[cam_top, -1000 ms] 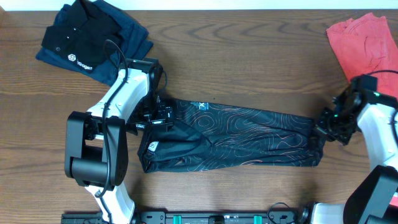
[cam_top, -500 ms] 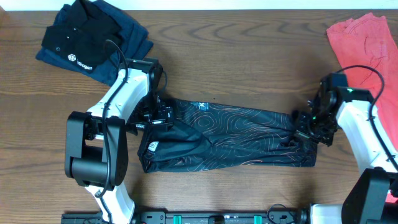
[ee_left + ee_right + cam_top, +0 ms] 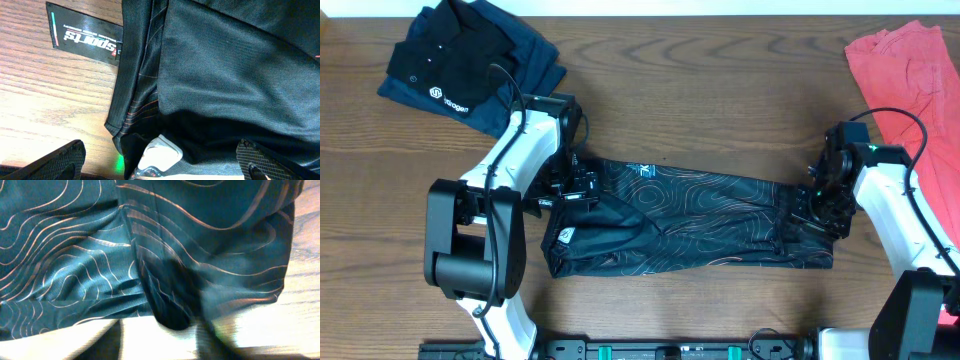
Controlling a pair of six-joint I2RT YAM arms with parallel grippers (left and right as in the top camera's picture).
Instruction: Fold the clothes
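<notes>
**A:** Jersey (image 3: 700, 225) first. Where does it lie?

**B:** Across the middle of the table (image 3: 700, 110), as a long dark band running left to right. Its left end is bunched, with a flap turned under at the near corner. The black polo (image 3: 470, 60) and the coral garment (image 3: 905, 70) sit in the far corners, well apart from it.

**A:** And the arms?

**B:** One is at each end. The left gripper (image 3: 572, 185) hangs over the left end with its jaws spread wide. In the wrist view its fingertips (image 3: 65, 160) stand at either side of the fabric and pinch nothing. A black label (image 3: 85, 37) lies on the wood just beside the hem.

**A:** Is the right gripper (image 3: 818, 212) pinching?

**B:** No, it is opening. It sits on the rumpled right end, and its own camera shows contour-lined cloth and bare wood with a dark blur in front.

**A:** Which step is this, then?

**B:** I judge the lengthwise folds are done and the crosswise fold is in hand, with the right end already carried over toward the left.

**A:** What does the next move call for?

**B:** A sure hold on every layer of that thin edge, then a low, even sweep so the band doesn't slide or twist. The left end likely needs pinning or smoothing too, since the bunching there would make a crooked stack.
</notes>
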